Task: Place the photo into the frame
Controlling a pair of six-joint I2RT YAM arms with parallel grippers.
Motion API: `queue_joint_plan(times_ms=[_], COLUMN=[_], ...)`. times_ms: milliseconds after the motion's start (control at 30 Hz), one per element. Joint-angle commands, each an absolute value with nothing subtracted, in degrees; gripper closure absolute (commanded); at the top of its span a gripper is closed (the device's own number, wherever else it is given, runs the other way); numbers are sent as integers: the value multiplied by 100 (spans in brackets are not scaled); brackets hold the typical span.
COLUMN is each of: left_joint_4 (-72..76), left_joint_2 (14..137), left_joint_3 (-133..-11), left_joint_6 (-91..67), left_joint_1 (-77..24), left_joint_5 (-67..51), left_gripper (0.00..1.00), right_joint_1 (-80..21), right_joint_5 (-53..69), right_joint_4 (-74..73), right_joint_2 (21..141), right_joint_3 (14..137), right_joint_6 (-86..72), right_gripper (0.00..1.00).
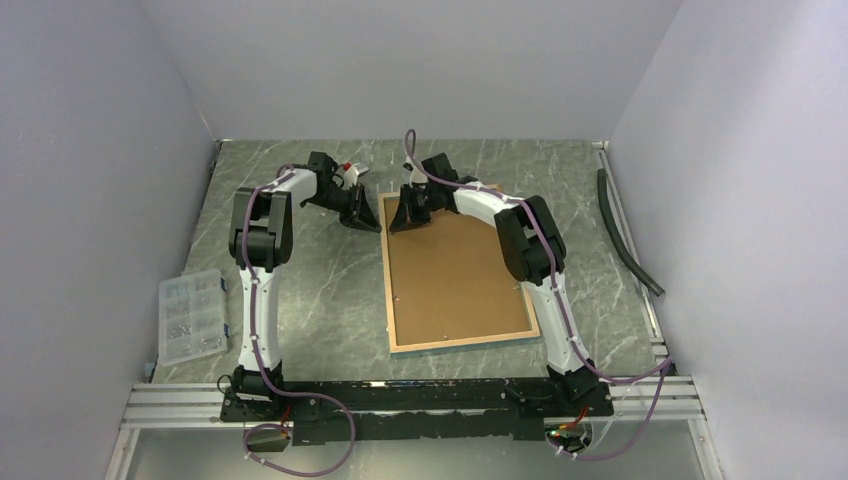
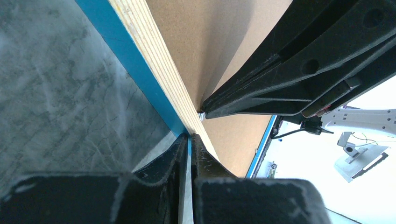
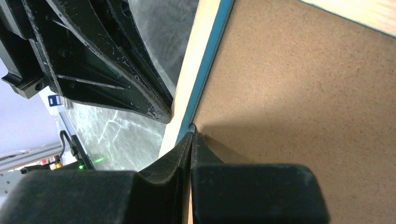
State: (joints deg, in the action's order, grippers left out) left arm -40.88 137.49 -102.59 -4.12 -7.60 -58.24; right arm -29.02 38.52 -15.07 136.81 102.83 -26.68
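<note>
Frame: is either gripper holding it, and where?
Cannot tell: the left gripper and right gripper are shut, tips against the frame near its far left corner, no clear pinch.

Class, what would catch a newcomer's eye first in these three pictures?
The frame lies face down, centre-right, its brown backing panel filling it. The left gripper and right gripper, both shut, meet at its far left corner. A clear compartment box sits at the left.
</note>
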Motion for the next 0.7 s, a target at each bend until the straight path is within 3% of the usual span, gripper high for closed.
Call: queue_joint_plan(times_ms=[0, 667], left_joint_4=[-4162, -4199], left_joint_2=[13710, 13731], left_joint_3=[-10190, -10267], left_joint_6=[-285, -283], left_joint_1=[-888, -896], left_joint_5=[-5574, -5576], left_gripper=[89, 89], right_joint_1=[-2917, -3177], right_joint_5=[3767, 4075], right_joint_4=[-1834, -2531], right_joint_2=[13914, 14253], right_joint_3=[10628, 11155], right_joint_6=[-2322, -1853], right_gripper=[95, 96])
